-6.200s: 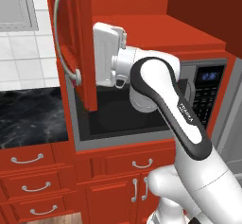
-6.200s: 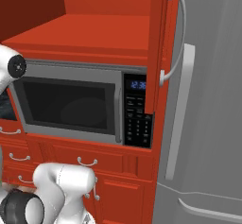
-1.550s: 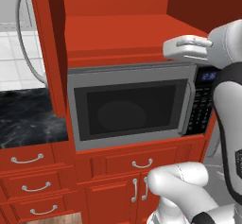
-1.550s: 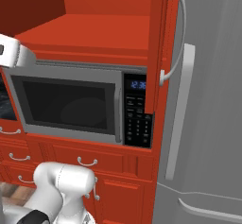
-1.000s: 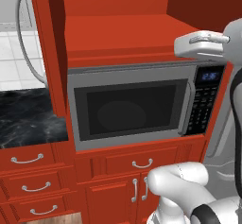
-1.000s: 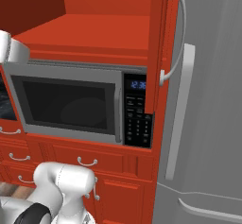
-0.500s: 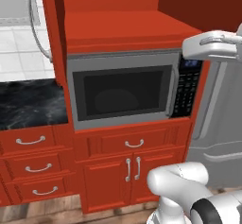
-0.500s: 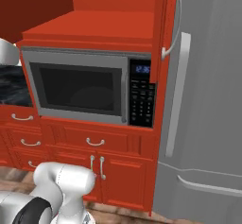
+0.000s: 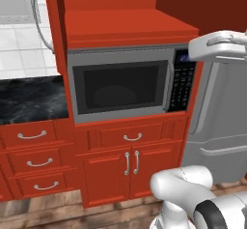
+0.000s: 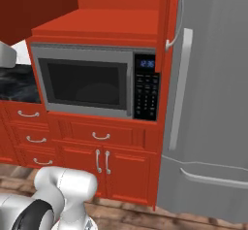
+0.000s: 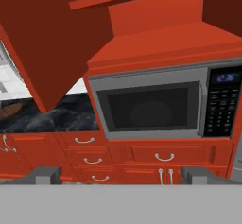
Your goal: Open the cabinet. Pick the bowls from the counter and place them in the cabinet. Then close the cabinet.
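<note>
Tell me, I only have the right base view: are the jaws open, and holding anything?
Observer: Open. In the hand view the jaws stand wide apart with nothing between them.
Operator: Any bowl in sight?
Observer: One. A brown bowl sits on the counter at the hand view's left edge, partly cut off.
Operator: Left cabinet door?
Observer: It stands open. The left base view shows the left door edge-on, out over the counter.

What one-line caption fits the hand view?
Open claw faces microwave under opened red cabinet, black counter at left.
</note>
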{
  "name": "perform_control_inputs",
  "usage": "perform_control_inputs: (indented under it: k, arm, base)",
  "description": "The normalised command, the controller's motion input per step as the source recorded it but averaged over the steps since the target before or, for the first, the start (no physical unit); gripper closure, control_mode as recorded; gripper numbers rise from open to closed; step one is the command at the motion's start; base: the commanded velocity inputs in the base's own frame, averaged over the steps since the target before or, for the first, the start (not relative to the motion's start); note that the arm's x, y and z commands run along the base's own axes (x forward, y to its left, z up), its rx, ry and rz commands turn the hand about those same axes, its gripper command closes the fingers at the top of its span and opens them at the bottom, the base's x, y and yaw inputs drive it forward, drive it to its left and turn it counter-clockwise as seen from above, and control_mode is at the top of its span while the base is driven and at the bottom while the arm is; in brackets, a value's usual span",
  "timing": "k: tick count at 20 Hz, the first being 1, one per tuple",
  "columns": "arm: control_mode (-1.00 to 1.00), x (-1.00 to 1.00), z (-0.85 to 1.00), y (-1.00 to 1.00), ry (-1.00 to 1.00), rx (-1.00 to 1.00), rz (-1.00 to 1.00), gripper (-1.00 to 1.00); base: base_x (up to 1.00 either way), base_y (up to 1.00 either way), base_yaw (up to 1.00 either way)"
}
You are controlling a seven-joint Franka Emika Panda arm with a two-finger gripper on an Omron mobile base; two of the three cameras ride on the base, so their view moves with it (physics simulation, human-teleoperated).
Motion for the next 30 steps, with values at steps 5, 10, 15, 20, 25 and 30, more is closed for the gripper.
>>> perform_control_inputs:
  k: [5, 10, 15, 20, 25, 30]
  arm:
    - [1.00, 0.00, 0.00, 0.00, 0.00, 0.00, 0.00, -1.00]
    - [1.00, 0.00, 0.00, 0.00, 0.00, 0.00, 0.00, -1.00]
    - [1.00, 0.00, 0.00, 0.00, 0.00, 0.00, 0.00, -1.00]
    - [1.00, 0.00, 0.00, 0.00, 0.00, 0.00, 0.00, -1.00]
    - [1.00, 0.00, 0.00, 0.00, 0.00, 0.00, 0.00, -1.00]
    - [1.00, 0.00, 0.00, 0.00, 0.00, 0.00, 0.00, -1.00]
  base:
    - [-0.98, 1.00, 0.00]
    - [-0.28, 1.00, 0.00]
    - [0.12, 1.00, 0.03]
    - [0.28, 1.00, 0.25]
    - [-0.04, 1.00, 0.07]
    - [0.21, 1.00, 0.02]
